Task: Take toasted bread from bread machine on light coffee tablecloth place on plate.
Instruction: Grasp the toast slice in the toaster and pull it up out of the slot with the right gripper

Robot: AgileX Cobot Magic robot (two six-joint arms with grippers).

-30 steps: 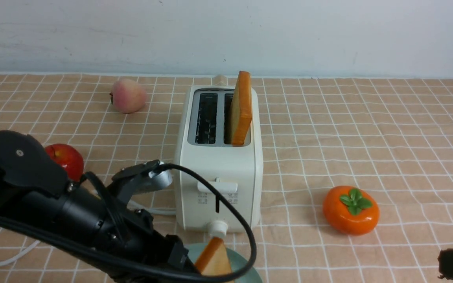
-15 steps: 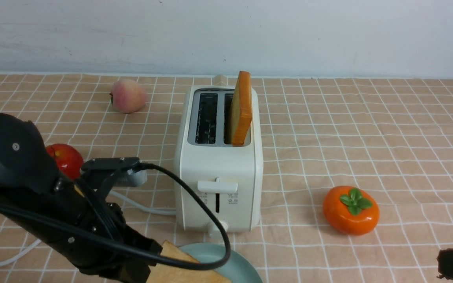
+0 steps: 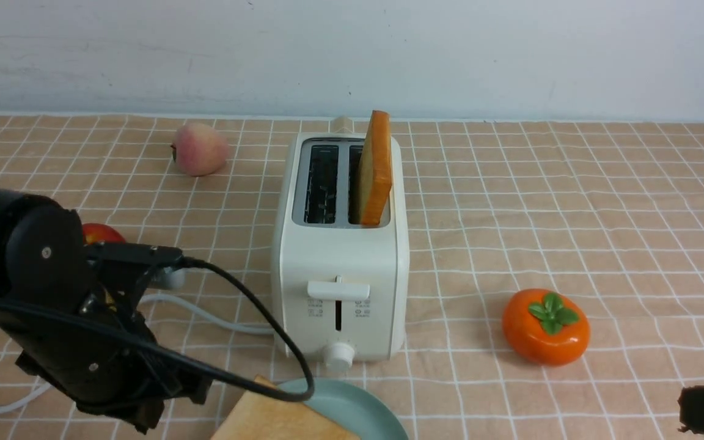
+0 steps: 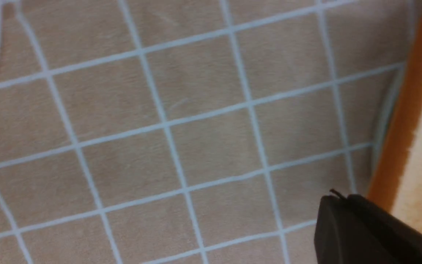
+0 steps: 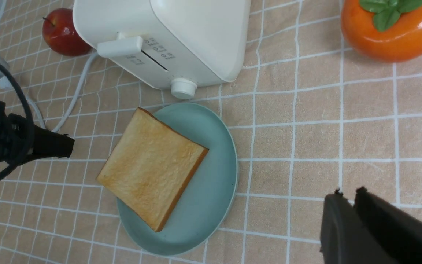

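From here I see my left gripper (image 4: pixel 346 200) closed on nothing, angled down over the cloth (image 3: pixel 468 391), beside the plate (image 5: pixel 214 176) and apart from the toast (image 5: pixel 154 165) lying partly over its rim. My right gripper (image 5: pixel 350 194) hovers, its tips slightly parted, empty. Another slice (image 3: pixel 376 168) stands tilted in the toaster (image 3: pixel 340 263).

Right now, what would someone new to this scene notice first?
Probably the white toaster in the middle, with a slice of toast sticking up from its right slot. Next, the shiny orange persimmon to the toaster's right. Then the second slice, lying on the pale blue-green plate in front of the toaster and overhanging the rim.
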